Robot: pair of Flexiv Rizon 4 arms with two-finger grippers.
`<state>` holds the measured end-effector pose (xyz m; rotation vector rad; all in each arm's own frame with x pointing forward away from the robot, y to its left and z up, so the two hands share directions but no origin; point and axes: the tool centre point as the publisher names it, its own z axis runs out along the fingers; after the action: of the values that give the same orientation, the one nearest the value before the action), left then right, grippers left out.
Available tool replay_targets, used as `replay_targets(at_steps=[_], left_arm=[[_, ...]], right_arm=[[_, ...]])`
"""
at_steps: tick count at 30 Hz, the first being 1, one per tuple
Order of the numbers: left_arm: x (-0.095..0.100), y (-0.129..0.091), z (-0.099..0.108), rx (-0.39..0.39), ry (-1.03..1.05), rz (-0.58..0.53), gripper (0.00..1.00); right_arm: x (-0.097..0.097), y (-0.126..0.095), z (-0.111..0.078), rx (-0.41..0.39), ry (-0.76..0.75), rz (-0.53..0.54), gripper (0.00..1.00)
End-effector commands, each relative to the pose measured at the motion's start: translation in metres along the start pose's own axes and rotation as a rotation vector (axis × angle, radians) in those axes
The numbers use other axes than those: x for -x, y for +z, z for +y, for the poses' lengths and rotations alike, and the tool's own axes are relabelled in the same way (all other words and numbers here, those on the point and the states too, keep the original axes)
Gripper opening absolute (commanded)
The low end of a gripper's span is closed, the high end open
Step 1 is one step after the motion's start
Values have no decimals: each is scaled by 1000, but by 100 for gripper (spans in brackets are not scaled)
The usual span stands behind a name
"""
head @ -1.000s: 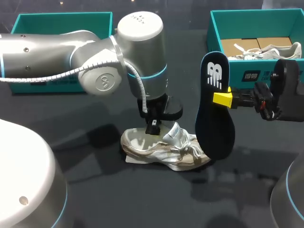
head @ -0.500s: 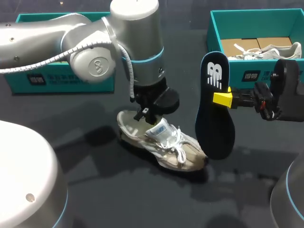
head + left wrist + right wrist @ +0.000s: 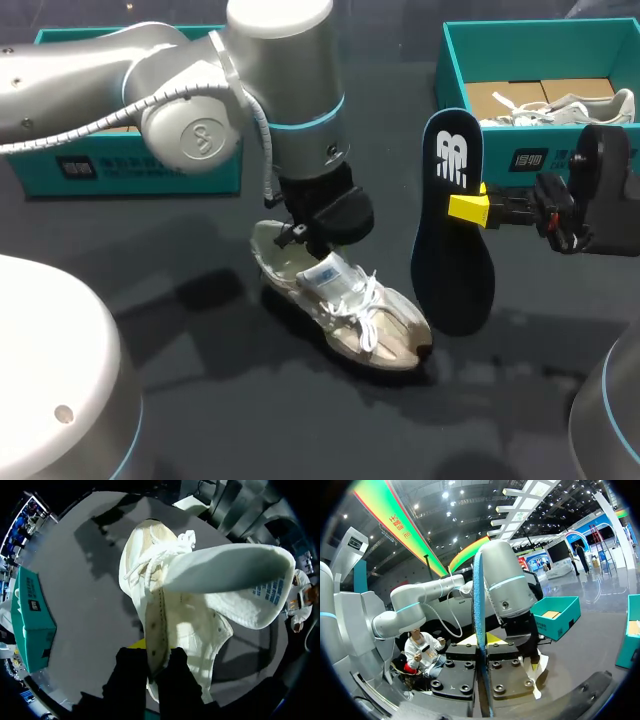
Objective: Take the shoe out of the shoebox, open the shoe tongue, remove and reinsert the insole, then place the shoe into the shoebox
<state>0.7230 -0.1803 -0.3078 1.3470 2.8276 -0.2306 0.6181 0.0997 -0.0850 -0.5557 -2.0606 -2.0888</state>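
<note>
A pale beige shoe (image 3: 350, 305) with white laces is held heel-up mid-table, toe toward the front right. My left gripper (image 3: 296, 236) is shut on the rim of its heel opening. In the left wrist view the shoe (image 3: 190, 625) stretches ahead of the left gripper (image 3: 157, 662), and its tongue (image 3: 235, 577) sticks out to the right. Right of the shoe, my right gripper (image 3: 470, 208) holds the dark insole (image 3: 453, 225) upright above the table. From the right wrist the insole (image 3: 480, 595) shows edge-on, clamped in the right gripper (image 3: 482, 652).
The teal shoebox (image 3: 470, 95) at the back right holds a second pale shoe (image 3: 560, 108) on brown card. Another teal box (image 3: 130, 160) stands at the back left behind my left arm (image 3: 200, 110); the teal box (image 3: 31, 625) also shows beside the shoe.
My left arm has risen and lifted the shoe's heel, so the shoe now tilts toe-down. The right arm and insole have not moved.
</note>
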Motion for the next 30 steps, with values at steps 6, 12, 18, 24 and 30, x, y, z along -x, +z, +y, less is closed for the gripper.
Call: replay_targets(at_steps=[6, 12, 18, 24, 30], left_arm=[[0, -5, -7, 17, 281, -57, 0], [3, -1, -12, 26, 377, -76, 0], [4, 1, -18, 3, 473, -103, 0], [4, 2, -21, -4, 547, -119, 0], [5, 13, -26, -15, 583, -104, 0]], right_arm=[[-1, 1, -1, 0, 0, -2, 0], [-1, 1, -1, 0, 0, -2, 0], [-1, 1, -1, 0, 0, -2, 0], [-1, 1, -1, 0, 0, -2, 0], [-1, 1, -1, 0, 0, -2, 0]])
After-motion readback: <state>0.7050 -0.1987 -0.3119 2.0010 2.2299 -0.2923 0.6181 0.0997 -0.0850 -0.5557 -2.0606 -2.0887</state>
